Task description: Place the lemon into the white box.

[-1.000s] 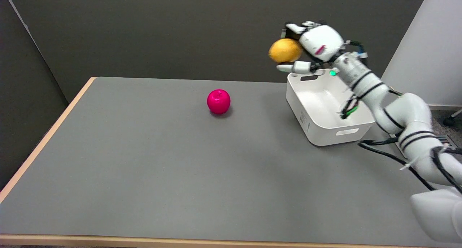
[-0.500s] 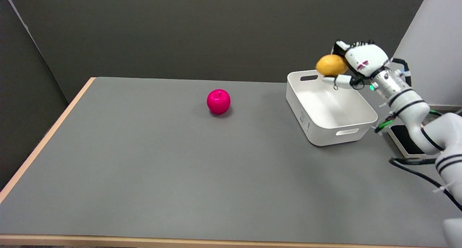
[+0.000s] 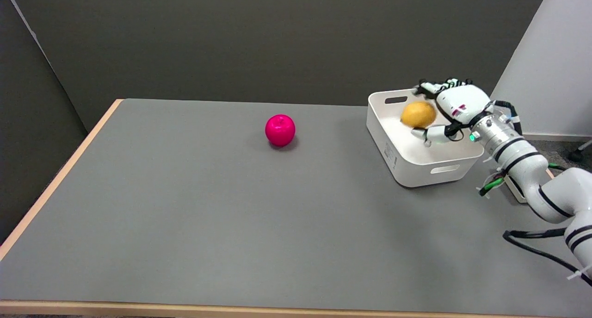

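**Q:** Fingers (image 3: 428,134) of the right hand (image 3: 455,107), how are they sitting now?

**R:** They are curling around the lemon (image 3: 418,114) and holding it, 1 below it and the others above. The lemon is hanging inside the white box (image 3: 407,163), over its floor, near the far wall.

**Q:** What is risking to go wrong?

**R:** I think a quick release is risky: the round lemon may bounce or roll against the wall. Also the hand is close to the far rim, so it may be pushing the box. The pink apple (image 3: 280,129), well left of the box, is not in danger.
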